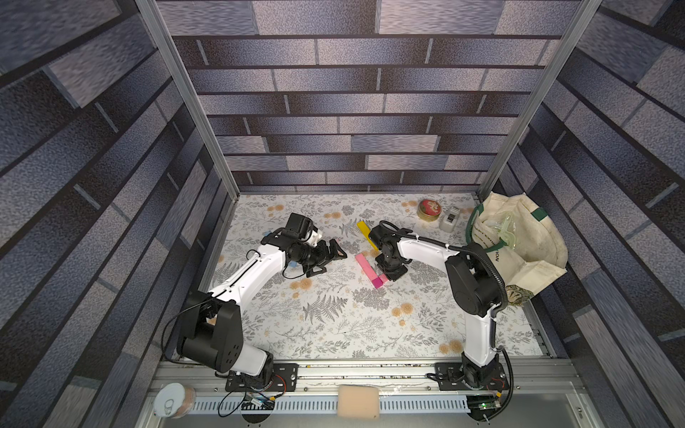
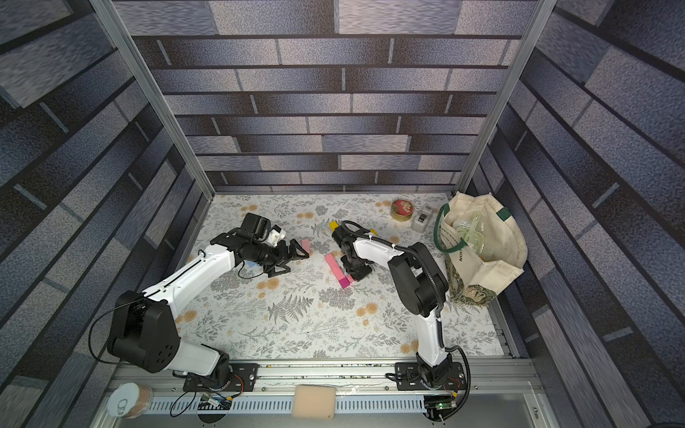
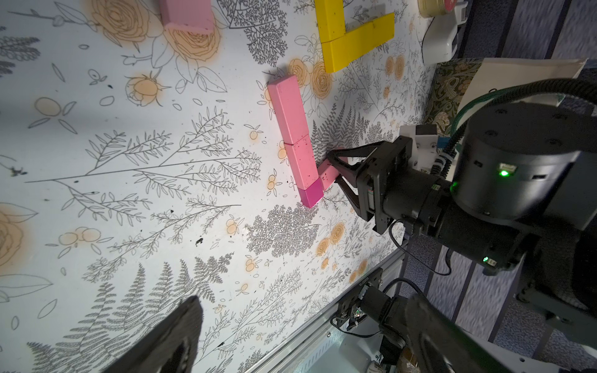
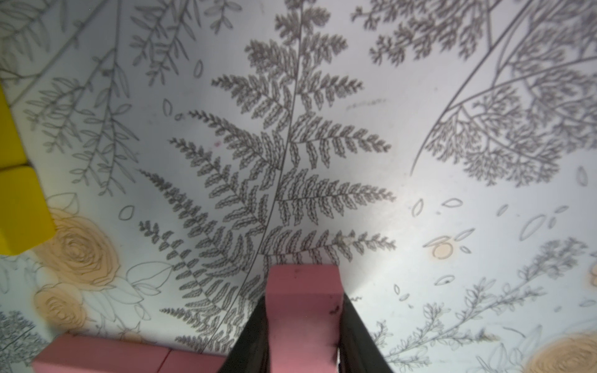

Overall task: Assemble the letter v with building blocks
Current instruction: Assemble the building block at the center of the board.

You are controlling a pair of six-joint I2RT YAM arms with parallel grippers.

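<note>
Pink brick (image 4: 303, 310) looks light, stiff and matte, so I judge a pinch across its long sides will hold. It sits clamped between the right end effector's (image 3: 334, 169) jaws, low at the table (image 1: 333, 326). Its end ahead of the fingertips meets the pink row (image 3: 292, 129) by the magenta cube (image 3: 311, 195). Left end effector (image 1: 326, 259) gapes empty, off to the side

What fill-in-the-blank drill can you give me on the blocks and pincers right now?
The right pincer grips a block coloured ___.
The left pincer stands wide ___.
The magenta cube ends a row of ___ pink blocks.
Missing words: pink; open; two.
</note>
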